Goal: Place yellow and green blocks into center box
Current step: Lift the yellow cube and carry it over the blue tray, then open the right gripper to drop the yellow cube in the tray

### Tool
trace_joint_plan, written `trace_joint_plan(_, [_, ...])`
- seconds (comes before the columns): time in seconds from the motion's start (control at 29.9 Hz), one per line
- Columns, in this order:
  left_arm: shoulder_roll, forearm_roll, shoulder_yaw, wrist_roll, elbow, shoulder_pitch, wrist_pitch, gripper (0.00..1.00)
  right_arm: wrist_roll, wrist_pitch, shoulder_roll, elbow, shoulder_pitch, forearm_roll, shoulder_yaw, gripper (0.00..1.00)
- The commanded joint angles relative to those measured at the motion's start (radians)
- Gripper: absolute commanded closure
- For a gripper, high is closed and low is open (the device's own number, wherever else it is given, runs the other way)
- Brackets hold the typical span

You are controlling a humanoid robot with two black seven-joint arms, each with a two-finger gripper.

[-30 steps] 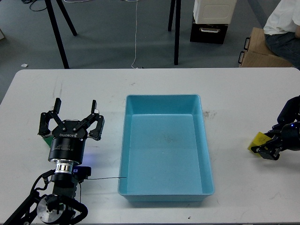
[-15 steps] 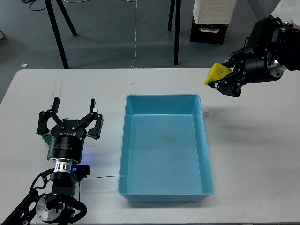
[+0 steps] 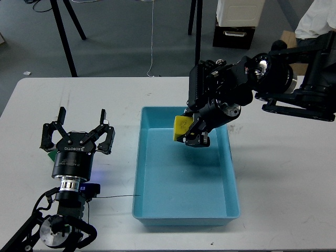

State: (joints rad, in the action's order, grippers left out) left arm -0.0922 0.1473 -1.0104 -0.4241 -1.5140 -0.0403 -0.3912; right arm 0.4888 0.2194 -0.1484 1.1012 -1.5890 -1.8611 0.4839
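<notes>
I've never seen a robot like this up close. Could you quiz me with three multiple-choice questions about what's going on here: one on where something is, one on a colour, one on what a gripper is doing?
1. Where is the yellow block?
A. On the table left of the box
B. Held above the blue box
C. On the floor

2. What colour is the block peeking out behind the left gripper?
A. Red
B. Green
C. White

3. What state is the right gripper in?
A. Shut on the yellow block
B. Open and empty
C. Resting on the table

Answers:
1 B: it hangs over the box's far end, in the gripper.
2 B: a green block edge shows by the left fingers.
3 A: its fingers clamp the block.
</notes>
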Motion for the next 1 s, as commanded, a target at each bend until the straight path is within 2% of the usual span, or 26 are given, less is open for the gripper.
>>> trace_joint_plan(0.0, [0.0, 0.0, -0.01, -0.001, 0.0, 0.0, 0.0, 0.0, 0.0, 0.0, 0.072, -0.043, 0.021, -0.001, 0.041, 0.82])
trace_joint_plan(0.1, [-0.001, 0.0, -0.01, -0.001, 0.0, 0.0, 0.0, 0.0, 0.0, 0.0, 0.11, -0.075, 0.041, -0.001, 0.064, 0.72])
trace_joint_plan(0.33, [-0.001, 0.0, -0.011, 0.001, 0.0, 0.01, 0.0, 0.0, 0.0, 0.0, 0.115, -0.089, 0.064, 0.028, 0.071, 0.08])
trace_joint_plan(0.37, [-0.001, 0.0, -0.011, 0.001, 0.0, 0.011, 0.0, 0.0, 0.0, 0.0, 0.113, -0.09, 0.066, 0.04, 0.074, 0.05])
trace_joint_plan(0.57, [-0.026, -0.006, -0.004, 0.007, 0.0, 0.054, 0.005, 0.0, 0.0, -0.002, 0.075, -0.083, 0.047, 0.054, 0.078, 0.04])
trace_joint_plan(0.7, [-0.115, -0.012, -0.002, 0.008, 0.0, 0.098, 0.011, 0.0, 0.0, -0.014, 0.02, -0.075, 0.021, 0.066, 0.045, 0.03])
trace_joint_plan(0.87, [-0.279, -0.087, 0.003, 0.021, 0.029, 0.181, 0.028, 0.0, 0.0, -0.014, -0.074, -0.08, 0.026, 0.201, -0.144, 0.02])
trace_joint_plan(0.97, [-0.395, -0.11, 0.0, 0.022, 0.032, 0.215, 0.038, 0.0, 0.0, -0.009, -0.085, -0.086, 0.063, 0.304, -0.298, 0.01])
